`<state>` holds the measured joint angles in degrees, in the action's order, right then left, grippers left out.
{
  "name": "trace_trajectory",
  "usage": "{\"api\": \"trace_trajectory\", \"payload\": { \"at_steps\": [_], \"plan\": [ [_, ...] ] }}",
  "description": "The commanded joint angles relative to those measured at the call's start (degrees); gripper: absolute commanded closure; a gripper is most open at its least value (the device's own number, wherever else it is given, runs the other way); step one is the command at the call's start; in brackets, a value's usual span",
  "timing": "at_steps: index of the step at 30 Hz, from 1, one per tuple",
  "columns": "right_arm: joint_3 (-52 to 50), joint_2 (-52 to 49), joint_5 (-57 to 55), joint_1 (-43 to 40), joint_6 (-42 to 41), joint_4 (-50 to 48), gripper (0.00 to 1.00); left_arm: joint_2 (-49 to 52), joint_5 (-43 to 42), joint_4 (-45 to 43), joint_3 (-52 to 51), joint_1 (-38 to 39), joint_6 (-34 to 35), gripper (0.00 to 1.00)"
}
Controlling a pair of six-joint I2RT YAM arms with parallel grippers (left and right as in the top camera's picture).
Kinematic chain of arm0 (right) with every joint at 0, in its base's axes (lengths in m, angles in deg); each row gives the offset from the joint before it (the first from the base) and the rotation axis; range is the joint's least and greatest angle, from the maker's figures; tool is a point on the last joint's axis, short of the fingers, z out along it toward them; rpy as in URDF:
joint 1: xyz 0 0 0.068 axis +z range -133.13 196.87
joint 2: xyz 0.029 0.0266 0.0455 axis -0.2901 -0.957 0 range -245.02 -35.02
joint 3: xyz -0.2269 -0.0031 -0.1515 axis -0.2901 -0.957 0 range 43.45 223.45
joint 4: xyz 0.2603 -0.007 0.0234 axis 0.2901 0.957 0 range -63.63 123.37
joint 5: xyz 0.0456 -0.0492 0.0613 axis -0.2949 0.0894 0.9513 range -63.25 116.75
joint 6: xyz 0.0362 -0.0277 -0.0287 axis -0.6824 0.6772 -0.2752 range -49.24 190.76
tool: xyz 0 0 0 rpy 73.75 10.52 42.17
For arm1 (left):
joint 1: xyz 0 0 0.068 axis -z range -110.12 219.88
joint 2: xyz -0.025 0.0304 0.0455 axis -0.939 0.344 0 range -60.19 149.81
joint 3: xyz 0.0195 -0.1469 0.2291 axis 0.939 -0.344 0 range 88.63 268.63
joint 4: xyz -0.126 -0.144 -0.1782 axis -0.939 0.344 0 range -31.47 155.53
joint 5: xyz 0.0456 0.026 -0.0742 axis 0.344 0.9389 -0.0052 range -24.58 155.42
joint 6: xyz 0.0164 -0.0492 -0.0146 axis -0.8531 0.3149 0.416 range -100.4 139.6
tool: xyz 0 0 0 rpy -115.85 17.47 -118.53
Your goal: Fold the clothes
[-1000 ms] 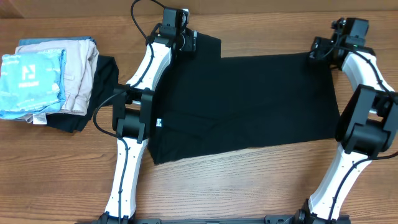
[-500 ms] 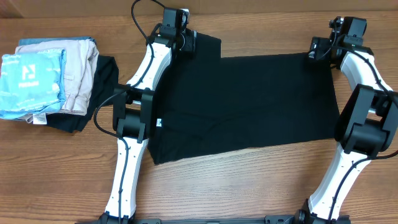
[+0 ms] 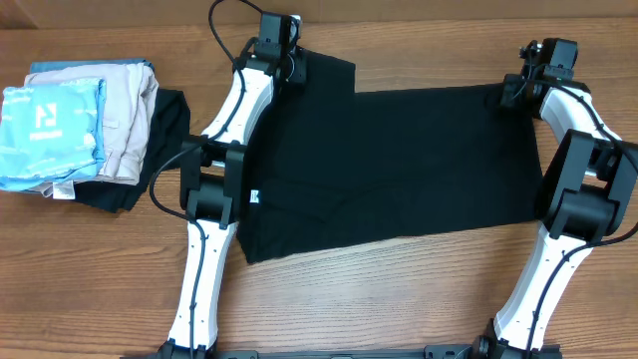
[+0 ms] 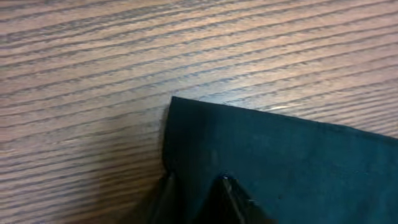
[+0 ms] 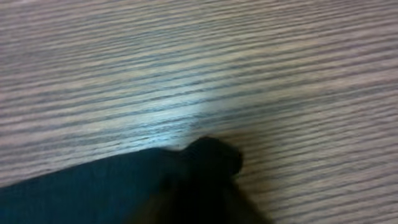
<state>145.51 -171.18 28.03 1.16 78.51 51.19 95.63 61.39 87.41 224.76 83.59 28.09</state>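
Starting nearest the arm bases at 6 o'clock, the wooden table point(image 3: 399, 299) runs up to the black T-shirt point(image 3: 399, 170). The shirt lies spread flat across the middle, with its small white neck tag point(image 3: 255, 196) at its 9 o'clock edge beside the left arm. Out at 9 o'clock on the table sits a stack: a light blue folded garment point(image 3: 50, 125) on a beige folded garment point(image 3: 128, 110), with a dark garment point(image 3: 164, 140) underneath. Farther off, at 11 o'clock, the left gripper point(image 3: 299, 62) has its fingers set close, closing on the shirt's far left corner. At 1 o'clock the right gripper point(image 3: 503, 92) is closing on the far right corner. There the cloth bunches into a small raised lump at its fingertips, though its wrist view is blurred.
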Motion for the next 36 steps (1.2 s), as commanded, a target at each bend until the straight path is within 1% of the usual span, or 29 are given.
{"api": "trace_trajectory", "payload": {
  "at_steps": [1,2,3,4,5,7,11,15,17,21,27,30,33,36],
  "plan": [
    [0.7,-1.2,-0.2,-0.2,0.2,-0.2,0.81,3.6,0.0,1.4,-0.9,0.0,0.3,0.86],
    [0.7,-1.2,-0.2,-0.2,0.2,-0.3,0.83,3.6,0.0,1.4,-0.9,0.0,0.3,0.96],
    [0.7,-1.2,-0.2,-0.2,0.2,-0.4,0.87,3.6,0.0,1.4,-0.9,0.0,0.3,0.96],
    [0.7,-1.2,-0.1,-0.2,0.2,-0.6,0.96,3.5,0.0,1.4,-0.9,0.0,0.3,0.96],
    [0.7,-1.2,-0.1,-0.2,0.2,-0.8,0.96,3.4,0.0,1.8,-0.6,0.0,0.3,0.96],
    [0.7,-1.2,-0.1,-0.2,0.2,-1.4,0.96,3.4,0.0,5.7,2.7,-0.2,0.3,0.96],
    [0.8,-1.2,-0.1,-0.1,-0.1,-1.0,0.96,3.4,-0.1,15.5,12.2,-0.7,0.2,0.96],
    [0.9,-1.0,1.2,-0.1,0.0,-0.9,0.96,3.4,-0.1,18.9,15.5,-0.7,-0.2,0.96],
    [2.2,-0.7,1.4,-0.1,-0.1,0.0,0.96,3.3,-0.1,23.6,17.0,-0.9,-0.2,0.96],
    [5.7,-0.7,1.4,-0.1,0.0,3.6,0.96,3.3,-0.1,29.8,20.3,-0.9,-0.2,0.96],
    [10.6,-0.7,1.4,-0.1,0.0,10.3,0.96,3.3,-0.1,43.1,32.9,-0.9,-0.2,0.96],
    [13.6,-0.7,2.6,-0.1,0.0,16.3,0.96,3.3,-0.1,50.9,39.1,-0.9,-0.2,0.96],
    [16.2,-0.6,6.0,-0.1,0.0,20.5,0.96,3.3,-0.1,55.5,41.2,-0.9,0.6,0.96],
    [17.7,-0.2,6.8,-0.1,0.0,23.8,0.96,3.3,-2.7,59.4,41.5,-1.0,0.9,0.96]
  ]
}}
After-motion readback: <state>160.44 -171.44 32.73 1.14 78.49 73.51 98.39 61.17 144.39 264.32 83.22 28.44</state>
